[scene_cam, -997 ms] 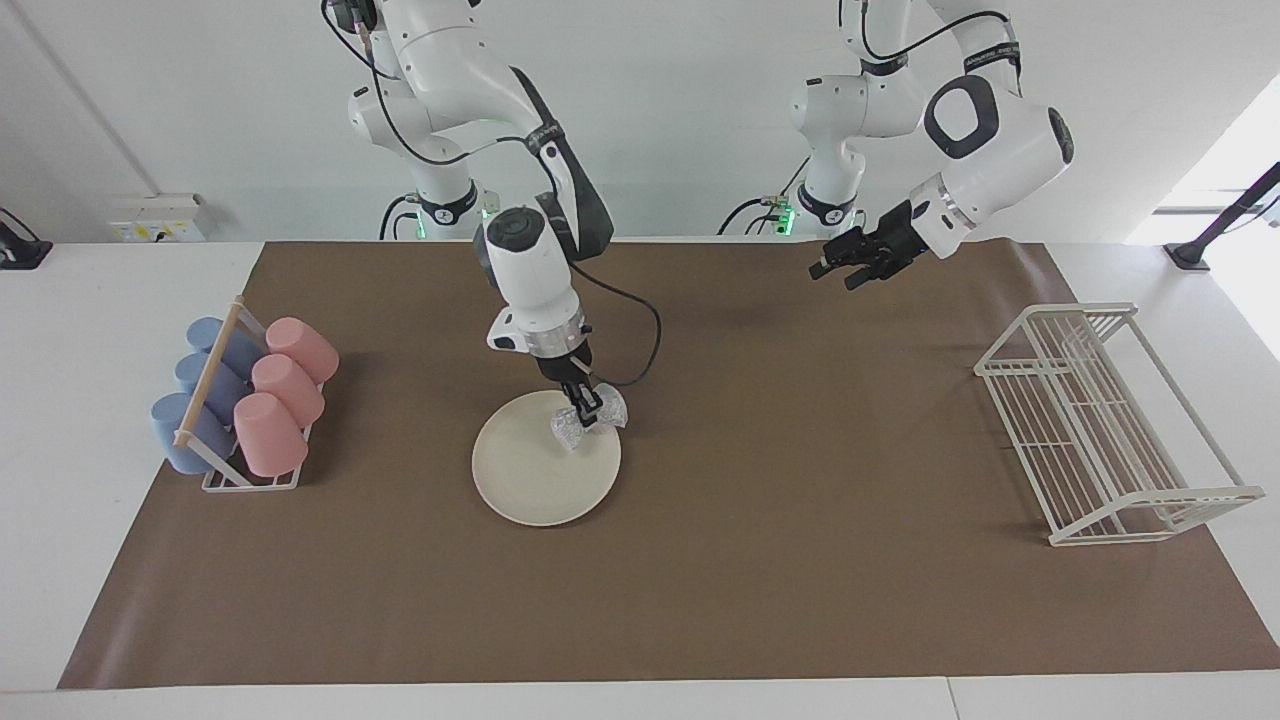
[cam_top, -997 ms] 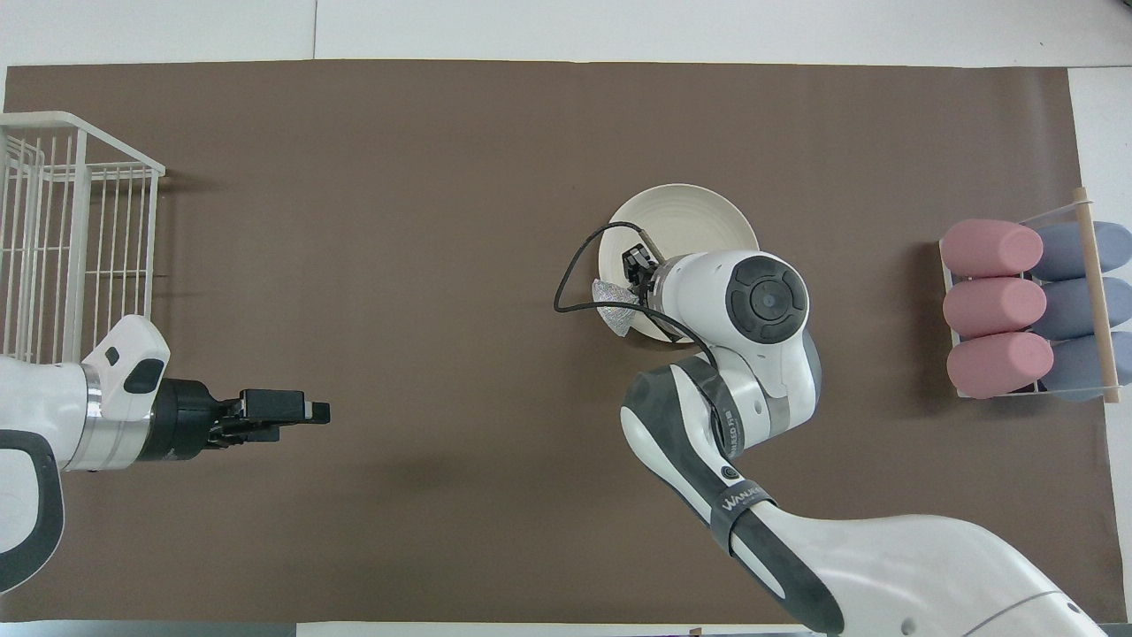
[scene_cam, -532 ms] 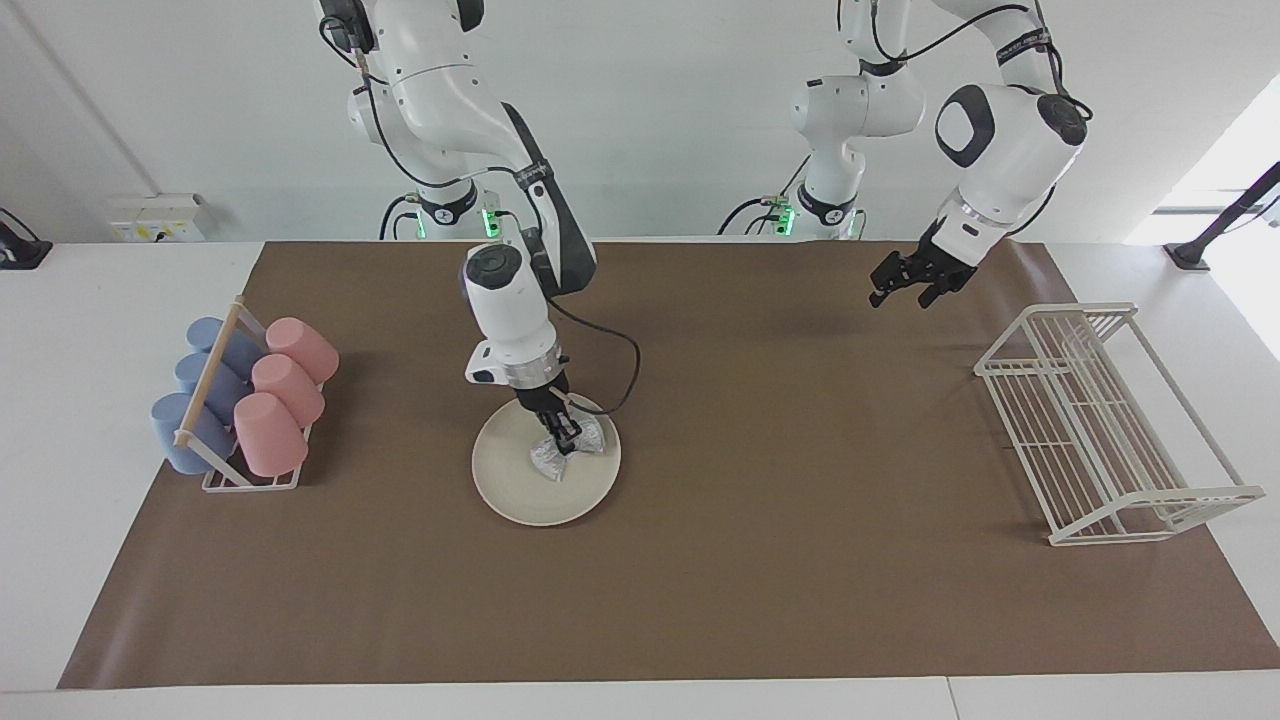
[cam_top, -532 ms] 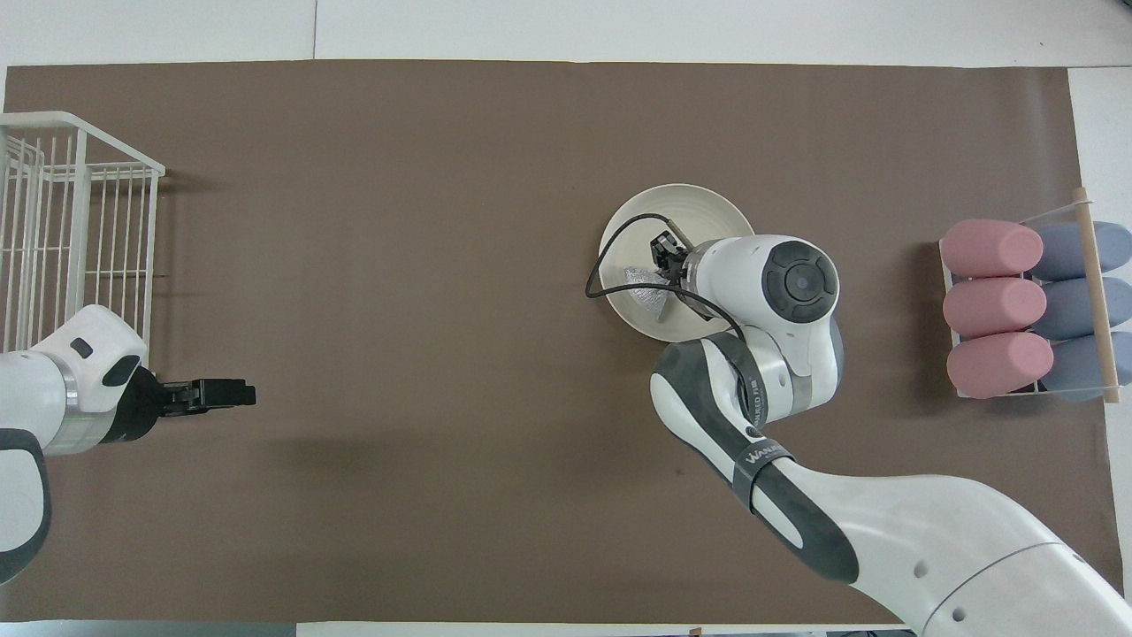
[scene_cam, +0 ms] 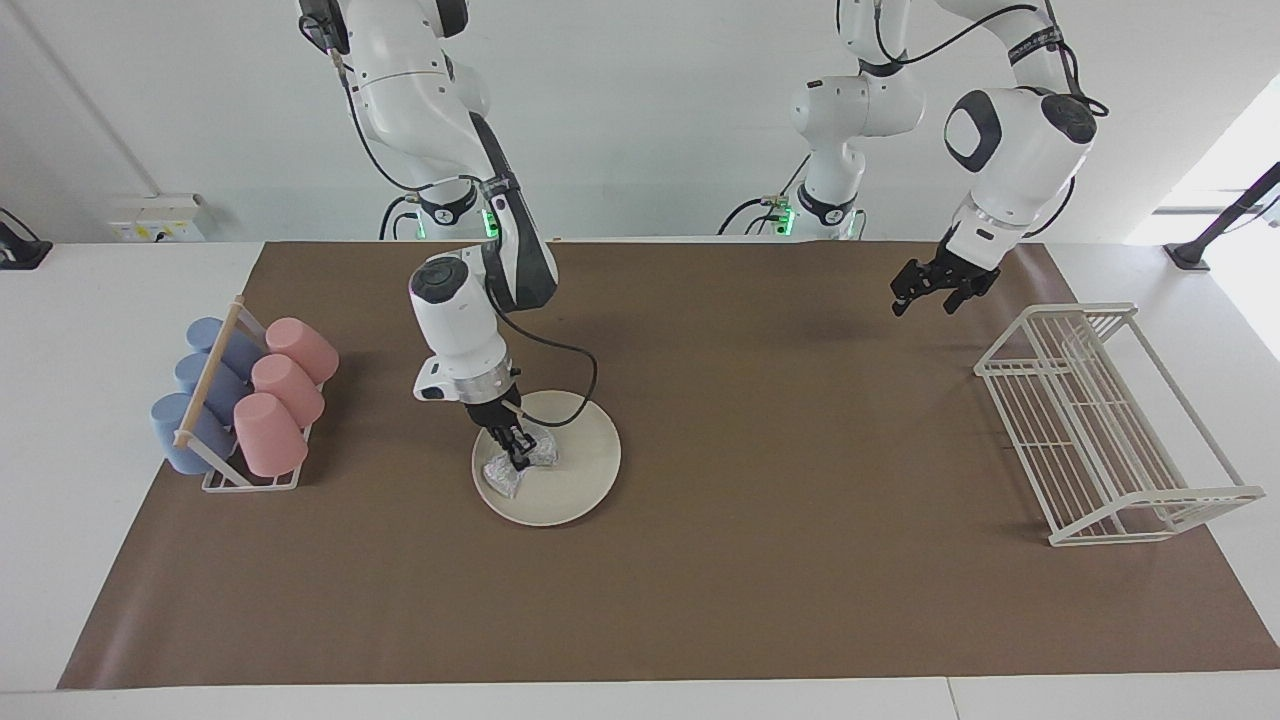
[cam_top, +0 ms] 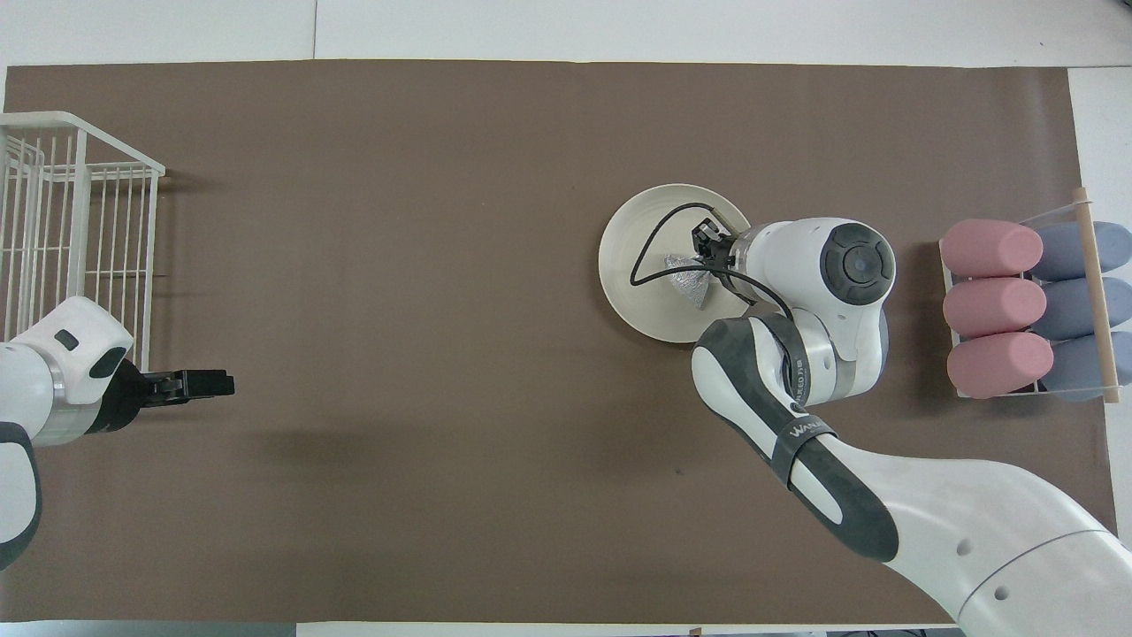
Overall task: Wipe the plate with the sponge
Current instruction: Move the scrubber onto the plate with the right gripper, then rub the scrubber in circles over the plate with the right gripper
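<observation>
The cream-white plate [scene_cam: 580,470] lies flat on the brown mat, and it also shows in the overhead view [cam_top: 641,265]. My right gripper [scene_cam: 518,455] is shut on the speckled silvery sponge [scene_cam: 512,468] and presses it onto the plate, on the part toward the cups. In the overhead view the sponge [cam_top: 688,276] lies under the right gripper [cam_top: 699,261], whose wrist covers the plate's rim. My left gripper [scene_cam: 920,303] is open and empty, up in the air over the mat beside the white wire rack; it also shows in the overhead view [cam_top: 217,385].
A holder with pink and blue cups [scene_cam: 250,395] stands at the right arm's end of the table. A white wire rack [scene_cam: 1100,430] stands at the left arm's end. A black cable loops from the right wrist over the plate [cam_top: 659,243].
My right gripper has dragged the sponge across the plate from the rim toward the left arm's end to the part near the cups. My left gripper has drawn back toward the wire rack.
</observation>
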Tool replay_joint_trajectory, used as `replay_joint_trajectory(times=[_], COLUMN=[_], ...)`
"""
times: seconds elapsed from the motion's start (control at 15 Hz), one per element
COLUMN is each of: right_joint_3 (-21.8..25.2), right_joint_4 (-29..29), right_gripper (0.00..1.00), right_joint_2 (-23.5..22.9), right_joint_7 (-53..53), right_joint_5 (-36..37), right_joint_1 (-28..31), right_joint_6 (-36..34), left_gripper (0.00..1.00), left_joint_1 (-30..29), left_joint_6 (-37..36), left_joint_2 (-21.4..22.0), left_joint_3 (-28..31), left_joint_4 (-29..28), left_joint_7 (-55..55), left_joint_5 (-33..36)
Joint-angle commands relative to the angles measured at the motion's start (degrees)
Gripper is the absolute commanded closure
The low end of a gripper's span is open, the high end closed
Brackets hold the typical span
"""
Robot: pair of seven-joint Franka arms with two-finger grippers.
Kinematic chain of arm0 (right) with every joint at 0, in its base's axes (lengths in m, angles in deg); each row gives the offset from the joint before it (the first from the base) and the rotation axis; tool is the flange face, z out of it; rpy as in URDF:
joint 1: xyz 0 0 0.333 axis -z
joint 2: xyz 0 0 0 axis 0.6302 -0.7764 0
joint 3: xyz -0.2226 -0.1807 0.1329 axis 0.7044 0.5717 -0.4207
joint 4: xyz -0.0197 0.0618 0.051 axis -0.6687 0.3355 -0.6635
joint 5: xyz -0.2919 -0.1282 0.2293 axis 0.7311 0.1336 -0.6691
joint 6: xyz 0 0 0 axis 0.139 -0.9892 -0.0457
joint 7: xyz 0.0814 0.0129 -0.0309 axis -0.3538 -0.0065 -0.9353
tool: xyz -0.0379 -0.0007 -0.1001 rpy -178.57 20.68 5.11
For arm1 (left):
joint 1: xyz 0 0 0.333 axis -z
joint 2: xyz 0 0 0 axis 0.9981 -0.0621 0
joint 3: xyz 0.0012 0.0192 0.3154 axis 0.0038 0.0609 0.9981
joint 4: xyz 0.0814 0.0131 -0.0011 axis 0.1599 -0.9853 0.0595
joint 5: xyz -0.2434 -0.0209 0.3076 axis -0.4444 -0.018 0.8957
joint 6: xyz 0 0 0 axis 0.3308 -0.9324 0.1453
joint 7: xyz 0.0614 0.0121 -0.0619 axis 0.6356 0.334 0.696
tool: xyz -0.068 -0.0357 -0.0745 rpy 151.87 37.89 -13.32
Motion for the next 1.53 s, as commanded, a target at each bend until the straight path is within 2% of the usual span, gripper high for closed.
replay_joint_trajectory(times=[0.0,0.33,0.6,0.73,0.86,1.2,1.46], right_joint_3=[-0.7,-0.6,-0.5,-0.5,-0.6,-0.6,-0.6], right_joint_4=[2.6,2.5,2.6,2.6,2.7,2.6,2.5], right_gripper=[1.0,1.0,1.0,1.0,1.0,1.0,1.0], right_joint_2=[-0.7,-0.9,-1.0,-1.1,-1.0,-0.9,-1.0], right_joint_7=[7.0,8.2,-5.8,-8.9,-7.2,10.6,10.2], right_joint_5=[-3.1,-5.2,-5.2,-5.2,-5.4,-5.4,-5.3], right_joint_1=[-4.8,-6.2,-0.3,1.2,0.2,-7.9,-7.7], right_joint_6=[1.4,2.5,1.8,1.8,1.8,2.5,2.5], left_gripper=[0.0,0.0,0.0,0.0,0.0,0.0,0.0], left_joint_1=[-0.4,-0.4,-0.4,-0.4,-0.4,-0.3,-0.3], left_joint_6=[0.4,0.5,0.5,0.5,0.5,0.5,0.5], left_joint_2=[-0.8,-0.8,-0.8,-0.8,-1.0,-1.0,-1.0], left_joint_3=[-0.5,-0.5,-0.5,-0.5,-0.6,-0.6,-0.6], left_joint_4=[1.0,1.0,1.0,1.0,1.1,1.3,1.3], left_joint_7=[1.1,1.1,1.1,1.0,1.2,1.2,1.4], left_joint_5=[1.4,1.4,1.4,1.4,1.4,1.4,1.4])
